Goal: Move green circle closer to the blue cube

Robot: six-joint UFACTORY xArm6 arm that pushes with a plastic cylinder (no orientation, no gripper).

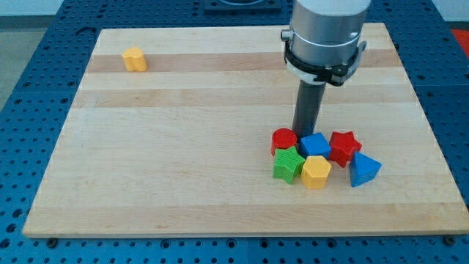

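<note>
Green block (289,164) sat lower right of frame, in a tight cluster. Its outline looked notched, so whether it was a circle was unclear. It was the only green piece, so I took it as the target. Blue cube (316,144) lay just up-right of it, nearly touching or touching at a corner.

Judgement: little was left to do. A good push would be short and slow, from the green block's lower-left side toward the cube. That meant routing around the cluster first, since the red cylinder (284,139) and yellow hexagon-like block (316,172) crowded both sides. A long shove risked scattering the red star (344,147) and blue triangle (364,170).

The arm stood vertical over the surface (183,147), rod straight down. My tip (303,133) was at the cluster's top edge, between red cylinder and blue cube, its very end partly hidden. No hand was fitted, only the rod, so there was no open or closed state. Another yellow block (134,59) sat far upper left.
</note>
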